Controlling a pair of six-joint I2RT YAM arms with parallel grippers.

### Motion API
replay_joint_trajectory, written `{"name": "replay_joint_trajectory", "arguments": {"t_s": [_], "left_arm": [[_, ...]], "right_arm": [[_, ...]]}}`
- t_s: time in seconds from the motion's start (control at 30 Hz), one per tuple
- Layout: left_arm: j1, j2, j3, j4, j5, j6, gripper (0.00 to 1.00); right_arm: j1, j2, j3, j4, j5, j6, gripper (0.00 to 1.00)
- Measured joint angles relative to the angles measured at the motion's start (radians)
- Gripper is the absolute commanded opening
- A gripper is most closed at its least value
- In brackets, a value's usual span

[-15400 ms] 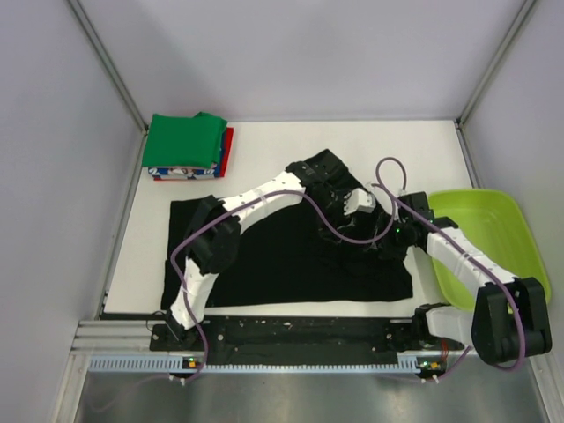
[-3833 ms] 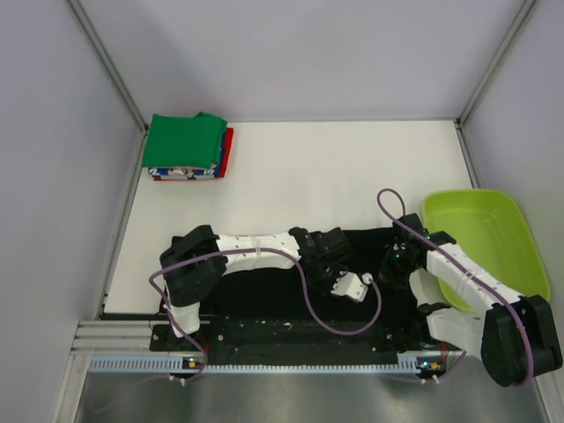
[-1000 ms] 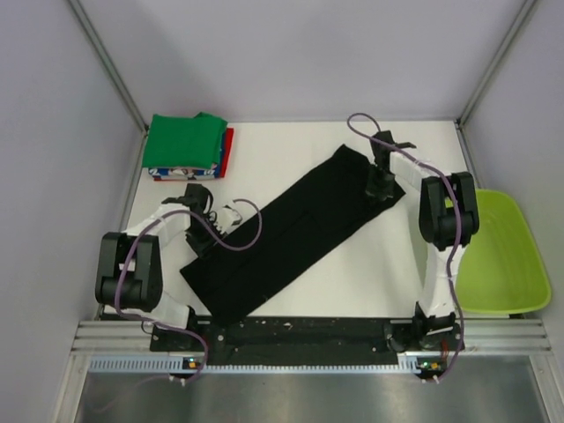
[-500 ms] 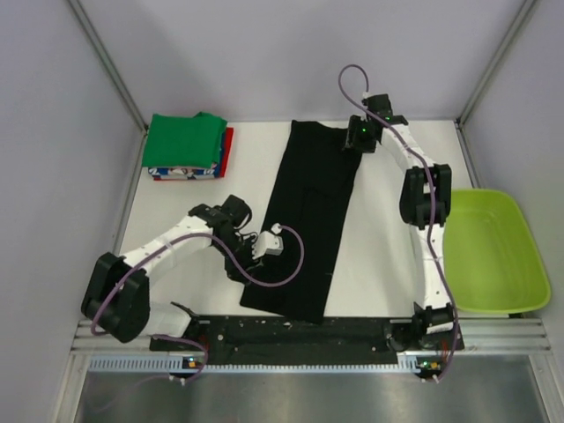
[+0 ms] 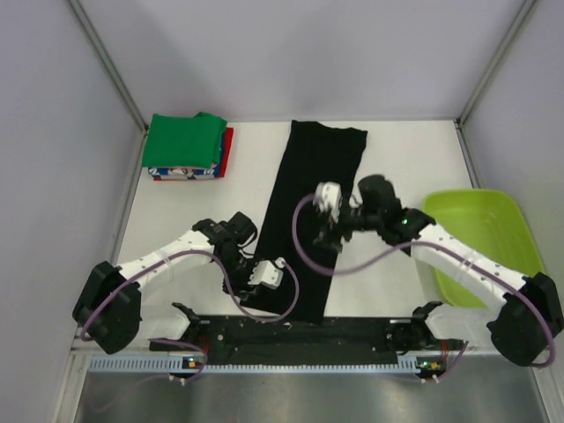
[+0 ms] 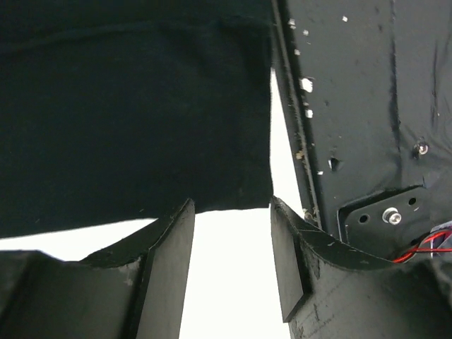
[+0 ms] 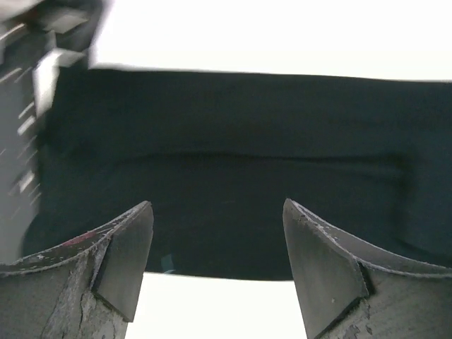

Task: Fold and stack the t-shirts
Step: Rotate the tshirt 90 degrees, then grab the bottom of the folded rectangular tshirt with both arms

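Currently left gripper [image 6: 229,212] and right gripper [image 7: 215,212] both spread, empty; black t-shirt [image 5: 310,172] is a long strip, looks limp, light; I'd pinch its lower-frame corners

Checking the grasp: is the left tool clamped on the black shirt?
No, the left tool is open, with white table showing between its fingers.

The top external camera sits high behind the base rail [image 5: 352,330], tilted down over the whole table [image 5: 414,163]. The left wrist camera looks out past the left gripper [image 6: 231,212], close above the near end of the black t-shirt [image 6: 127,106] and that rail. The right wrist camera, past the right gripper [image 7: 217,212], hangs close over what seems the shirt's middle stretch. All three views share that shirt.
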Motion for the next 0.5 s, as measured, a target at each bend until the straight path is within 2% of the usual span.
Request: {"name": "replay_joint_trajectory", "arguments": {"t_s": [0.07, 0.2, 0.3, 0.43, 0.5], "left_arm": [[-0.024, -0.008, -0.032, 0.005, -0.002, 0.033, 0.52], [-0.063, -0.031, -0.096, 0.029, -0.003, 0.073, 0.53], [-0.101, -0.039, -0.151, 0.061, -0.018, 0.076, 0.53], [-0.139, -0.042, -0.182, 0.099, -0.051, 0.064, 0.48], [-0.146, -0.042, -0.183, 0.115, -0.061, 0.05, 0.43]], "right_arm": [[0.148, -0.077, -0.116, -0.043, -0.032, -0.144, 0.72], [0.356, -0.091, -0.223, -0.188, -0.037, -0.337, 0.7], [0.5, -0.079, -0.269, -0.237, 0.003, -0.43, 0.67], [0.647, -0.032, -0.346, -0.21, 0.055, -0.487, 0.65], [0.676, -0.003, -0.378, -0.168, 0.079, -0.489, 0.57]]}}
